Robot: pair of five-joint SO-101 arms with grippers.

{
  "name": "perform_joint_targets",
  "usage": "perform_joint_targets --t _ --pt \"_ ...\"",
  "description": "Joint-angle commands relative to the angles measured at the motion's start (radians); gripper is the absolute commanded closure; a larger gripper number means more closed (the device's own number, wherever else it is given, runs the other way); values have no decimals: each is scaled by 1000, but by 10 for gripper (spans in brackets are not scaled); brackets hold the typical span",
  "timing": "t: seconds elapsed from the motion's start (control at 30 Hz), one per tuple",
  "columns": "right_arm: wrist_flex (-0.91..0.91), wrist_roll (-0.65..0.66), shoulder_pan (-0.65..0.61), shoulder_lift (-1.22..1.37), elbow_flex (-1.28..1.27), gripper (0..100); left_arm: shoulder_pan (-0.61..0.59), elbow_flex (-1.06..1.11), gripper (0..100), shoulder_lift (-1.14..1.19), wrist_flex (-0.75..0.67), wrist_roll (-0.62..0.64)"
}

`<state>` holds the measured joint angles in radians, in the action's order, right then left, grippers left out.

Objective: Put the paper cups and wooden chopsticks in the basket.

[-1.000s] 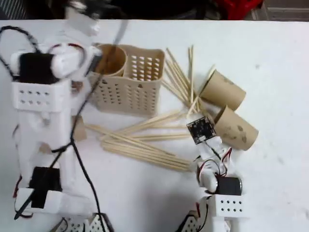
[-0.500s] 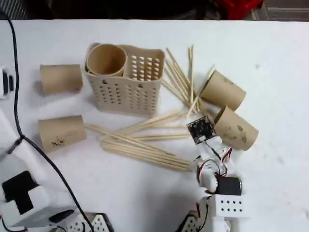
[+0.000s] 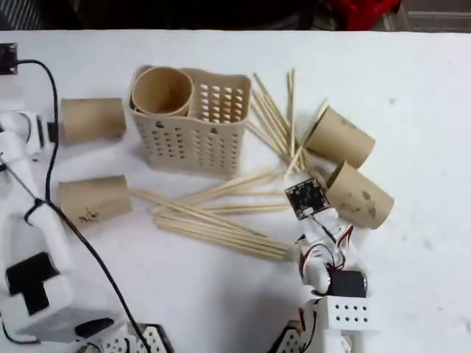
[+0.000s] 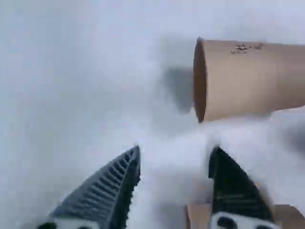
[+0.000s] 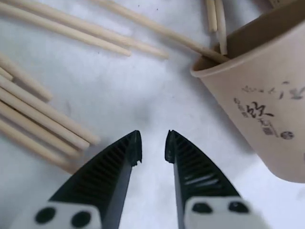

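Here, ribbed left claw point(image 4: 176, 150) gaping, empty, near cylindrical paper cup point(image 4: 248, 78); right claw point(image 5: 153, 145) slightly parted, empty.

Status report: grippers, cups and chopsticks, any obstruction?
Left gripper open, empty, by a lying cup. Right gripper slightly open, empty. One upright cup in basket; chopsticks loose on table. Nothing blocking.

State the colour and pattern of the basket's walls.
The basket is cream-beige, its walls perforated with rows of small holes; the high view shows it best.
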<state>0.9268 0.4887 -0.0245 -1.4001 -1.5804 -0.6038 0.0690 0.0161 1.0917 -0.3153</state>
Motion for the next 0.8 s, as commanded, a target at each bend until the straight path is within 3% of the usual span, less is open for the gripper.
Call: perform_joint_targets --t 0.0,0.2,0.4,0.5,0.77 --pt "-24 0 4 -7 2 907 39 -17 755 77 -14 41" --pt "-24 0 1 -7 0 907 24 -58 749 59 278 40" --pt "-24 0 1 -7 0 907 -4 -43 700 -90 443 40" --pt "-24 0 1 -7 0 907 -31 40 699 -137 413 38" --pt "-22 0 1 -7 0 907 -50 318 699 -143 157 43"
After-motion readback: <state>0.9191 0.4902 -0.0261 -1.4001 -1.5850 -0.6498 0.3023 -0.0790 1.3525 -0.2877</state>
